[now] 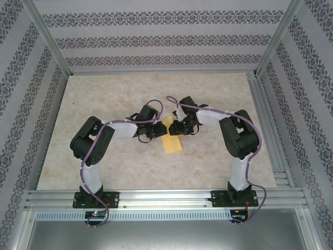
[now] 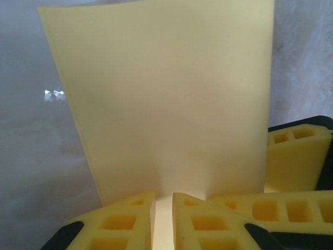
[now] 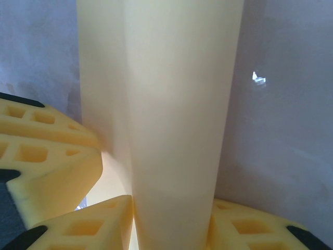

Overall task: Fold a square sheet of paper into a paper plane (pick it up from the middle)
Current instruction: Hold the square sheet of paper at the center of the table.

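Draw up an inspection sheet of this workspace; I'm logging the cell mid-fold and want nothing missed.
Surface: pale marbled tabletop, bare around the work.
Job's things: square sheet of paper, yellow, folded to a narrower layered strip, its far end between the two grippers at table centre.
Clutter: nothing seen.
Grippers: left gripper closing on the sheet's edge. Right gripper has a finger on either side of the sheet, but its grip is unclear.
Cables: purple cables run along both arms and loop above the wrists, off the paper.
Surroundings: patterned wall panels; aluminium frame at the near edge.
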Controlling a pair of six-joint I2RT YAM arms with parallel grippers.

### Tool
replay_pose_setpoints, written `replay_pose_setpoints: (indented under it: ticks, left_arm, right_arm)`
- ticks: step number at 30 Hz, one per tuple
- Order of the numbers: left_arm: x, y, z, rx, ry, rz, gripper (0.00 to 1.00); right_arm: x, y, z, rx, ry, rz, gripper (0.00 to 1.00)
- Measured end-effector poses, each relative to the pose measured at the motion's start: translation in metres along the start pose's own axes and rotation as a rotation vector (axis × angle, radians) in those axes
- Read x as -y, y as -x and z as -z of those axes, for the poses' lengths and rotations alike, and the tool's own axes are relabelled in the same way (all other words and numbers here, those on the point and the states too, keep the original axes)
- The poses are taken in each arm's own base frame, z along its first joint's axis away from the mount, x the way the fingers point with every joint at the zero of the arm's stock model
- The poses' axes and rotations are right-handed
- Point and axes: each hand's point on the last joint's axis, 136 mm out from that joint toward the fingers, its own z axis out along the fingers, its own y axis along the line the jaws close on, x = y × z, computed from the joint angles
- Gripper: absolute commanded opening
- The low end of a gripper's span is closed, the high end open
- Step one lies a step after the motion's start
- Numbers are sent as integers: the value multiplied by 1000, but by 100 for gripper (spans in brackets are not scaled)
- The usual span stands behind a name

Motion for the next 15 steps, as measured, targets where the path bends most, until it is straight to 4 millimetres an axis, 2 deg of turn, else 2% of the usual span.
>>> replay_pose_setpoints:
  ticks: [10,12,15]
  left_arm:
    - [-7,-2,-2,-18,36,6,14]
    - [-7,-3,-2,-18,42,0,14]
    - [-8,-3,-3,-12,51,-12,13]
  right_arm:
    - [-1,0,0,0,1,-6,42]
    - [-3,1,2,3,2,-9,45]
    - [-7,2,5,11,3,-15,56]
